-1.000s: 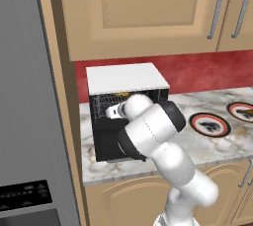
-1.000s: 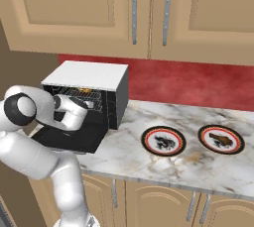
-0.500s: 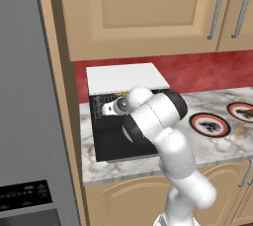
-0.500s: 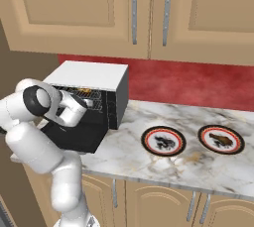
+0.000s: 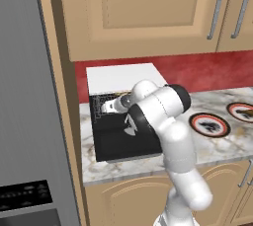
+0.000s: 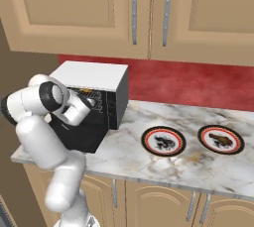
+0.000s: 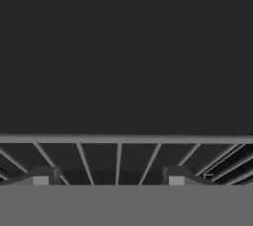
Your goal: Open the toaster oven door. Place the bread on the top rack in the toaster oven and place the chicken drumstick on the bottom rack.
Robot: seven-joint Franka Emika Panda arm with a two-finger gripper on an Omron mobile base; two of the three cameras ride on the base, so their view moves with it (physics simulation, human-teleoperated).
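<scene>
end effector (image 7: 108, 178) inside the oven (image 6: 94, 80) mouth, fingertips (image 7: 42, 176) set apart over a wire rack (image 7: 118, 158) with nothing seen between them; narrowed from a second ago, when spread wider. moved slightly further in and turned since then, wrist now angled across the opening in both base views. which rack lies under the tips, not told from the hand view. golden strip, likely the bread (image 6: 85, 91), seen on the upper wire just under the oven's roof from the right, so that half of the job judged done. door (image 5: 126, 141) dropped flat toward the front of the desk (image 6: 163, 164), opening step complete. drumstick (image 6: 219, 139) on the far right plate (image 6: 237, 146), well apart from the oven; nearer plate (image 6: 149, 146) bearing only dark marks. next, by judgement: withdraw from the oven, swing right to the far plate, fetch the drumstick for the bottom rack.
</scene>
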